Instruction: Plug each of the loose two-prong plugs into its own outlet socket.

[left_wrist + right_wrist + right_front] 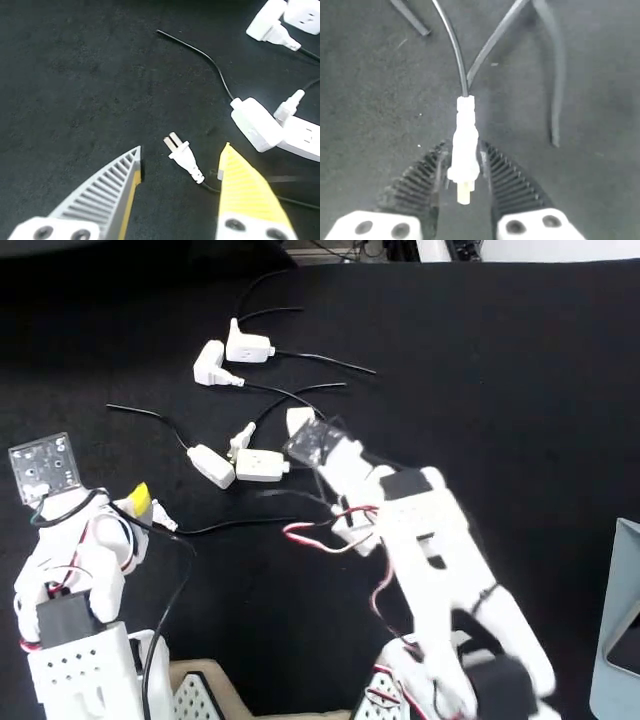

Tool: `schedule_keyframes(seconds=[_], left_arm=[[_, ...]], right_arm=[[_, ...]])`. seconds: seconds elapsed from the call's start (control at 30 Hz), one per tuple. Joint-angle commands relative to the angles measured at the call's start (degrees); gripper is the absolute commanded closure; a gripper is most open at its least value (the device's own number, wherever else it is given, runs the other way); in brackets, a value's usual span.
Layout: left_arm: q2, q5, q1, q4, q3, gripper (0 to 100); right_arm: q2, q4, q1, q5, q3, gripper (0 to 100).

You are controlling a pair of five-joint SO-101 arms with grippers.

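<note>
A black table held white outlet sockets near its middle. From the left wrist, the left gripper hung spread above a loose plug lying flat. From the right wrist, the right gripper pinched a second plug.

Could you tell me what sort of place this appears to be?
Probably a robotics lab bench: a left arm and a right arm stand at a black table scattered with loose plugs and white socket blocks.
</note>
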Motion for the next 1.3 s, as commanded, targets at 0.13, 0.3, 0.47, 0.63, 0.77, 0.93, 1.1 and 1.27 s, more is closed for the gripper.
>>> schedule_keyframes(seconds=[0.13,0.3,0.47,0.63,0.77,0.93,1.1,1.27], left_arm=[[-0.4,0.0,4.9,-1.2,-0.7,75],[-0.4,0.0,8.3,-1.2,-0.8,75],[-0.4,0.0,11.6,-1.2,-0.7,75],[-0.4,-0.1,11.6,-1.0,-0.5,75],[-0.4,-0.1,12.6,-1.2,-0.9,75],[-0.4,-0.1,19.4,-2.6,-0.9,75],[-0.4,0.2,23.8,-7.1,-0.7,75],[-0.4,0.4,26.6,-9.5,-0.5,75]], right_arm=[[-21.4,6.2,1.3,-5.6,-3.0,98.7],[-31.7,6.2,1.2,-8.2,0.2,98.7],[-38.5,4.0,1.1,-9.9,7.1,98.7],[-40.7,-0.7,1.1,-9.9,16.9,98.7],[-43.7,-3.0,-1.1,-14.1,16.9,98.7],[-49.3,-1.9,-8.6,-20.6,11.7,98.7],[-52.3,-2.4,-13.8,-27.8,8.5,98.7],[-55.1,-2.4,-18.0,-34.5,5.8,98.7]])
